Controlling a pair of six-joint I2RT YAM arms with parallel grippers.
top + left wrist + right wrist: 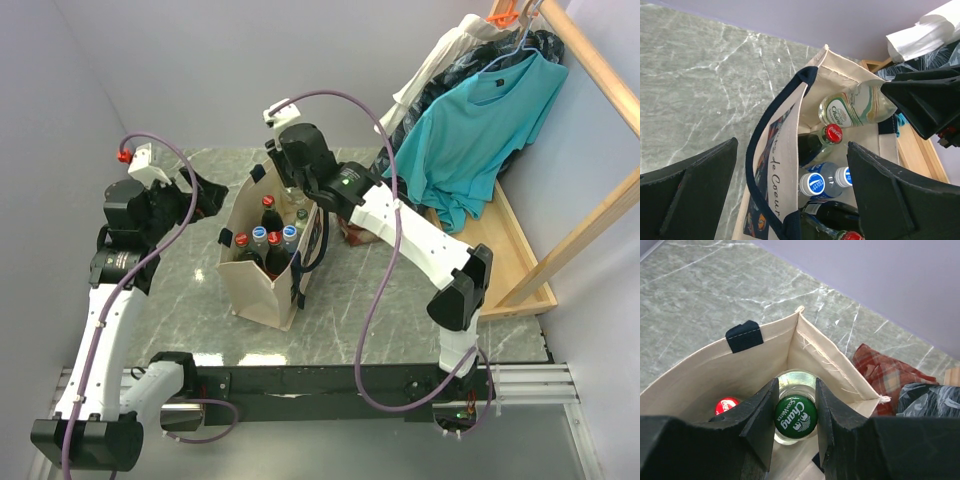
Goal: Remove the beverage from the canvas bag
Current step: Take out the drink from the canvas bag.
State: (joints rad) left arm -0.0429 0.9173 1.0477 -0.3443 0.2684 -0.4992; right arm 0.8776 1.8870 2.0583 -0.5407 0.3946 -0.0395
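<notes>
The beige canvas bag point(262, 292) with navy handles stands upright on the marble table, holding several bottles. My right gripper point(796, 381) reaches into its far corner and is shut on the neck of a clear beverage bottle with a green cap point(795, 416). In the left wrist view that bottle point(850, 107) leans at the bag's far end, its label showing. My left gripper point(205, 195) hangs just left of the bag's rim, fingers wide open and holding nothing. Through them I look down the bag's printed side point(775, 175).
Other bottles stay in the bag: several red-capped colas point(832, 133) and two with blue-and-white caps point(816, 183). A red plaid cloth point(885, 375) lies to the right of the bag. A wooden rack point(520, 262) with a teal shirt point(480, 130) stands at the right.
</notes>
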